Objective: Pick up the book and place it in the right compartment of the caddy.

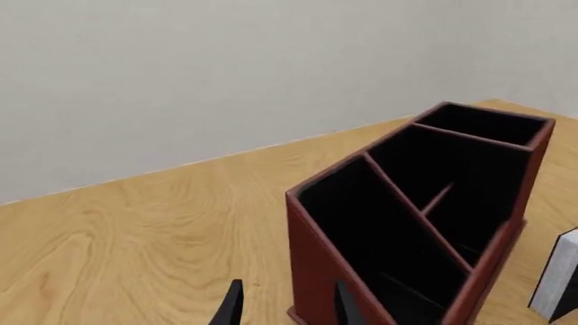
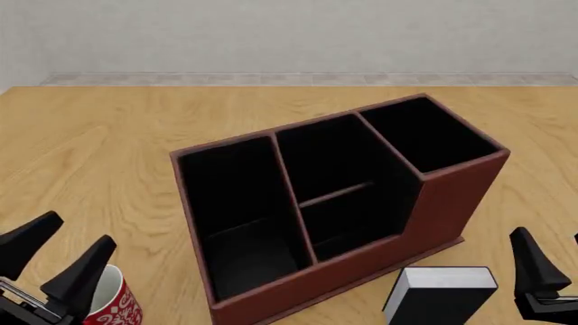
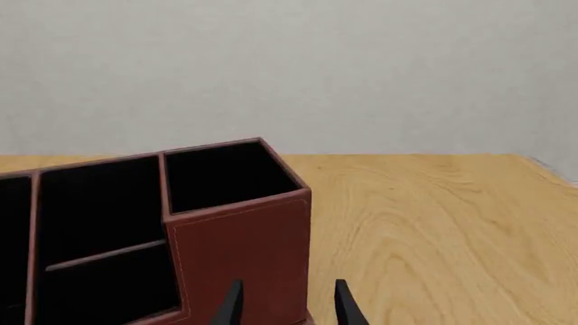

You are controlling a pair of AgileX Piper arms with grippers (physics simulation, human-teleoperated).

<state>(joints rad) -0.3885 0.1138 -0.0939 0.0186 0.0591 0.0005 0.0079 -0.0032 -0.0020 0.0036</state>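
While the book (image 2: 440, 292) is standing upright at the lower right of the front view, just in front of the caddy (image 2: 361, 261) and apart from its front wall, neither arm is holding it. It is showing white page edges on top between black covers, and a sliver of it is also showing at the right edge of the left wrist view. The right gripper (image 2: 553, 281) is sitting just beside it at the lower right corner, partly cut off by the frame; in its own wrist view its two fingertips are standing apart with nothing between them, so it is open and empty. The right compartment (image 2: 426, 135) is lying at the upper right of the caddy, behind the tallest front wall.

As a judgement, the main risk is tipping: a sideways nudge from a finger during the approach could be knocking the upright book flat, making it far harder to grip. The tall wall is also looking like trouble, since a book carried too low could be striking it or the divider, and the fit is looking snug, so a tilted book could be jamming on the rim.

Further out, the left gripper (image 2: 56, 261) is waiting at the lower left, fingers spread and empty, with a red-and-white mug (image 2: 113, 305) just behind it. Neither is standing in the path to the compartment
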